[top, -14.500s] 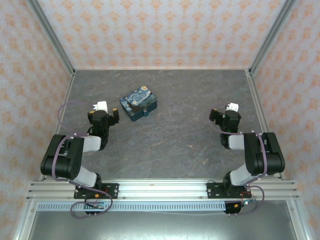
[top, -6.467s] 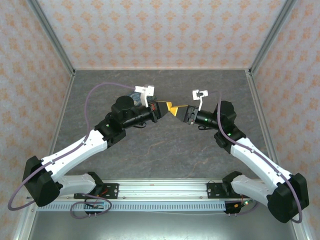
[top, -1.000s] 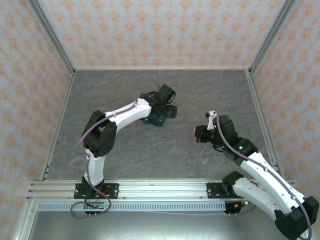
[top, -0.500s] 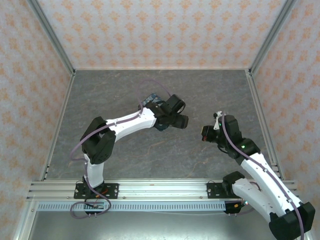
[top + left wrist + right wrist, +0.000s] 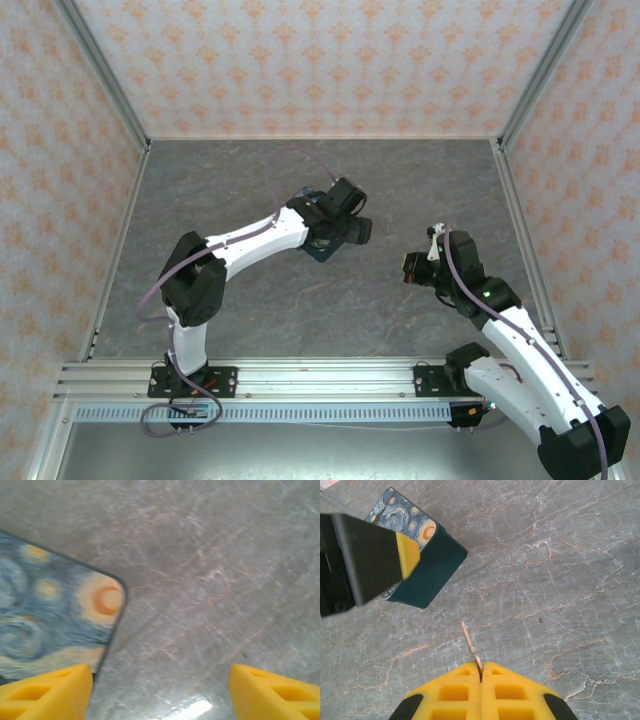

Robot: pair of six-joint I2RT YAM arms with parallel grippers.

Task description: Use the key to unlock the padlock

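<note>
The key is a thin metal strip sticking out forward from my right gripper, which is shut on it above the bare floor. In the top view the right gripper hovers right of centre. The padlock is hidden. My left gripper hangs over the near right corner of the starry-print box. Its yellow fingertips stand wide apart with only floor and the box corner between them. In the right wrist view, one left finger overlaps the box.
The grey marbled floor is walled by patterned panels on three sides, with metal posts at the corners. The aluminium rail with both arm bases runs along the near edge.
The left gripper swung right over the box, then drew back slightly toward it, its jaws a little wider. The right gripper moved a bit to the right with the key, then held still.
</note>
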